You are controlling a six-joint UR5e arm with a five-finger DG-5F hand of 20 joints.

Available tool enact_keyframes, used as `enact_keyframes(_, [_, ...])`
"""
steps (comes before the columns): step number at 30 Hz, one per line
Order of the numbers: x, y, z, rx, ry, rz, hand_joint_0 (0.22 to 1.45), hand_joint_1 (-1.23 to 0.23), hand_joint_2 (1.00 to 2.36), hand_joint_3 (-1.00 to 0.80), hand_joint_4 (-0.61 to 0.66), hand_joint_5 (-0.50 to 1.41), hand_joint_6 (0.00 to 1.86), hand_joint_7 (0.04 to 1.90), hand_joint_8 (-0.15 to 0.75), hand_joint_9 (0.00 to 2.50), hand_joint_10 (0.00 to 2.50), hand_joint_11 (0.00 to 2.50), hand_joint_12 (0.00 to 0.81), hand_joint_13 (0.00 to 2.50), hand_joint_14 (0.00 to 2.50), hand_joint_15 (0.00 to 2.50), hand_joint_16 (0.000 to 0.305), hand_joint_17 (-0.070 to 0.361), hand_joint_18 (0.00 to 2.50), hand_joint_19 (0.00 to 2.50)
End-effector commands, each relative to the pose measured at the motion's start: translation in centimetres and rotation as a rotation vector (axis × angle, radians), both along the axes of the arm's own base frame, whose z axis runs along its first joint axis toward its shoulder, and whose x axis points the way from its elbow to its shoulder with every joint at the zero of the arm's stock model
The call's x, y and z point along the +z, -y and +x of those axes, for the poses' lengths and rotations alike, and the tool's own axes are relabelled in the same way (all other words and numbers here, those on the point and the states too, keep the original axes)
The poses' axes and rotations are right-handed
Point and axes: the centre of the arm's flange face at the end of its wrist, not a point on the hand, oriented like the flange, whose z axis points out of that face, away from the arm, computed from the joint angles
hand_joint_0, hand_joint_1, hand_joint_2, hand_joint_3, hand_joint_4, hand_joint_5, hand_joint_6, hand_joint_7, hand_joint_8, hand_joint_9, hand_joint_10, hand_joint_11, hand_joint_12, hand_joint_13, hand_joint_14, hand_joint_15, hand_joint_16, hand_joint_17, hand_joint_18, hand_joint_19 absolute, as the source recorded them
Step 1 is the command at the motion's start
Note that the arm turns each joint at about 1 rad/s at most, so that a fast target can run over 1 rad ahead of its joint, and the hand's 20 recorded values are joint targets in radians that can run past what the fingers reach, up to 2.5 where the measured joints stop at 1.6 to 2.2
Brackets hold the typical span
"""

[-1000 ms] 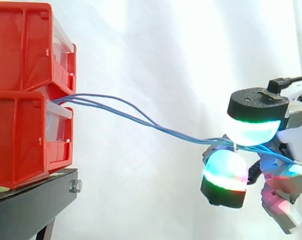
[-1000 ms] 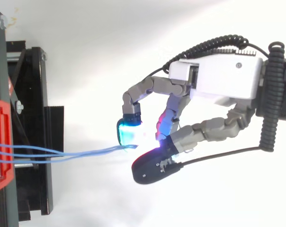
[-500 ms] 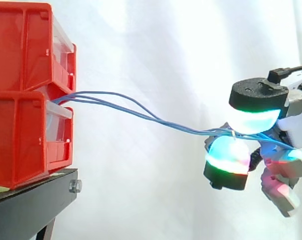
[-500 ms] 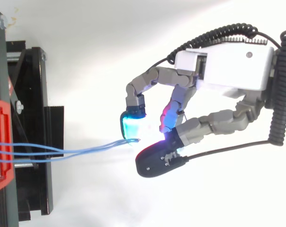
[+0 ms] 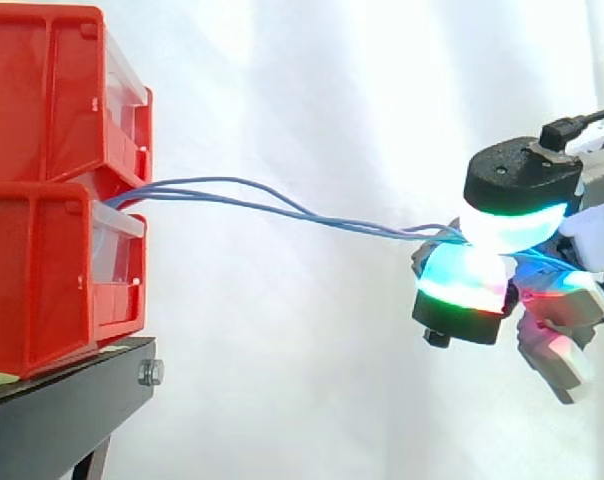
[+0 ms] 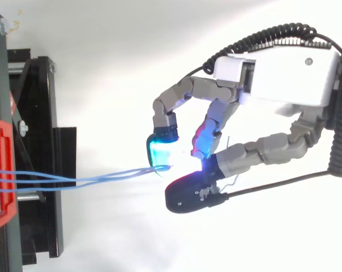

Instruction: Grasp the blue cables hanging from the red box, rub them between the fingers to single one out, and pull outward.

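Looking level from the side, the robot hand (image 5: pixel 509 225) is pinching the thin blue cables (image 5: pixel 282 203) between an upper and a lower glowing pad at the right of the scene; the cables are running almost level, sagging only slightly, from the gap between stacked red bins to that pinch; the red box (image 5: pixel 42 280) they are leaving is sitting on a black stand (image 5: pixel 72 405), with a second red bin (image 5: pixel 42 90) resting on top; a white curtain (image 5: pixel 312 90) is hanging behind. Judging by their thinness and soft curve, the cables are probably light, limp and smooth, so they are likely to slide under rounded pads; the best hold is where the strands are bunching together, well away from the box.

Looking down from above, the robot hand (image 6: pixel 273 79) is reaching in from the right with fingers curled; a cyan fingertip (image 6: pixel 161 152) and a dark-capped fingertip (image 6: pixel 188 195) are meeting on the bundle; the cables (image 6: pixel 75 178) are fanning slightly apart toward the red box (image 6: pixel 2 218); only open air is lying between stand and hand, so nothing seems to be blocking an outward pull, though the bin above may be rubbing the cables at their exit.
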Motion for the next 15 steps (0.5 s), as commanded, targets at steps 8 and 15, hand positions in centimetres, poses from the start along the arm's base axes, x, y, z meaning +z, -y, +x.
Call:
enact_keyframes(8, [0.4,0.1,1.0,-0.003,0.08,0.007,0.7,-0.88,1.0,-0.5,0.07,-0.17,0.89,1.05,0.246,1.23,0.03,0.75,0.303,1.01,0.03,0.68,0.046,0.103,0.76,0.65])
enact_keyframes(15, [0.7,0.3,1.3,-0.009,0.107,0.01,0.65,-0.81,1.0,-0.5,0.1,-0.15,0.87,1.02,0.242,1.27,0.02,0.73,0.302,1.03,0.03,0.68,0.045,0.101,0.77,0.66])
